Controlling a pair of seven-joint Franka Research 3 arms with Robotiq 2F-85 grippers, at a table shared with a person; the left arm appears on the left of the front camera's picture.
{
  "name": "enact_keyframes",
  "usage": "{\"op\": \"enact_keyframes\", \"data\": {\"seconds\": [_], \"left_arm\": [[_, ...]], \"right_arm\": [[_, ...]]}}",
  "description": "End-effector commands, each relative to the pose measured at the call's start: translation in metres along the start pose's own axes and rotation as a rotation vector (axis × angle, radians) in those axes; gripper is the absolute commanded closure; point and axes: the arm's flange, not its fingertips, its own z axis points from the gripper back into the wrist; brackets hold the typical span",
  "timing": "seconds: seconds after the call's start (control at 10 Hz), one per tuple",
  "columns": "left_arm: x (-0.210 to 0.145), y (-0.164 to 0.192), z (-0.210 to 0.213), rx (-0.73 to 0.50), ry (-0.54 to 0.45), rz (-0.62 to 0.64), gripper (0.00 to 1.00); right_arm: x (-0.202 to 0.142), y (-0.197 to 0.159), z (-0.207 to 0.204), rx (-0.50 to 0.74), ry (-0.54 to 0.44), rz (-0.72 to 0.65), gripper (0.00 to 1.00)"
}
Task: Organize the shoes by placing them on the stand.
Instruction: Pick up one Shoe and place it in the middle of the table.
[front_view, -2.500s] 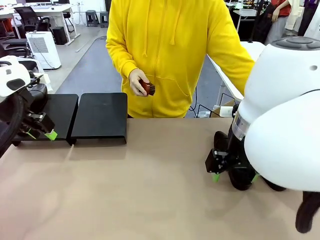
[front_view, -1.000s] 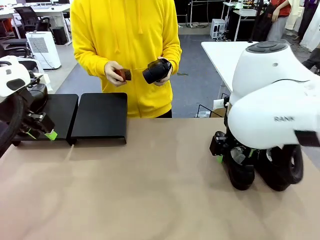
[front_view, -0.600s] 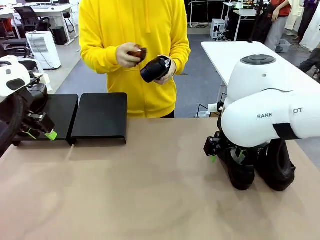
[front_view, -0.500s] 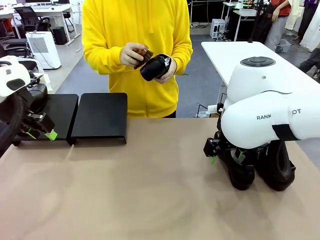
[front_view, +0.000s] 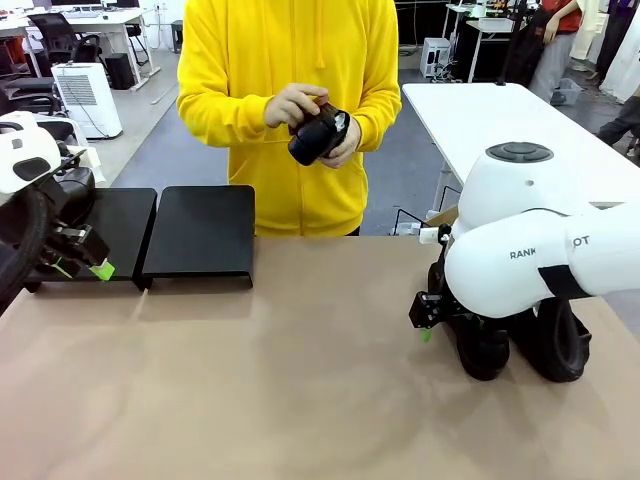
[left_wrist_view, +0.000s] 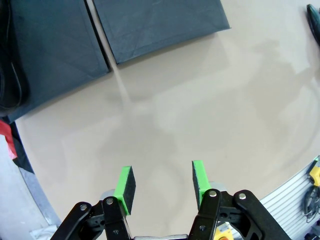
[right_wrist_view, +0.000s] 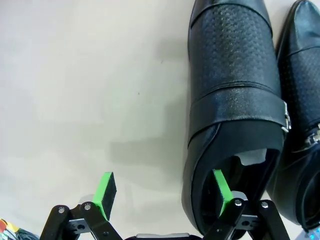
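1. Just in front of the stand, by its left platform's near edge, the left gripper hangs high. Its jaws are partly apart, nothing between the green pads, and only table lies below them.
2. Well to the right of the stand, two shoes sit on the table just beside each other.
3. Over the nearer shoe, the one on the stand's side, the right gripper is down with jaws spread wide. One pad dips inside the shoe's opening and the other sits outside over the table, so the side wall stands between them and they are not clamped on it.
4. On the far side from the stand lies the farther shoe, untouched.
5. Beyond the stand, past the table's far edge, a person holds a shoe in one hand and a brush in the other at chest height.
6. Another shoe is on the stand's left platform.
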Motion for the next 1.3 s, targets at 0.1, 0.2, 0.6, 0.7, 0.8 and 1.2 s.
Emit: {"op": "enact_keyframes", "data": {"seconds": [0.1,0.2,0.6,0.7,0.8,1.2], "left_arm": [[-0.002,0.002,-0.001,-0.019,-0.020,-0.011,0.39],[-0.002,0.002,-0.001,-0.019,-0.020,-0.011,0.39],[-0.002,0.002,-0.001,-0.019,-0.020,-0.011,0.39],[-0.002,0.002,-0.001,-0.019,-0.020,-0.011,0.39],[-0.002,0.002,-0.001,-0.019,-0.020,-0.011,0.39],[-0.002,0.002,-0.001,-0.019,-0.020,-0.011,0.39]], "right_arm": [[0.003,-0.004,0.002,0.029,-0.032,0.004,0.47],[0.003,-0.004,0.002,0.026,-0.031,0.001,0.66],[0.008,-0.009,0.005,-0.004,-0.025,-0.035,1.00],[0.008,-0.010,0.006,-0.006,-0.028,-0.043,1.00],[0.008,-0.012,0.008,-0.013,-0.031,-0.055,1.00],[-0.004,0.004,0.047,0.000,-0.041,-0.116,1.00]]}}
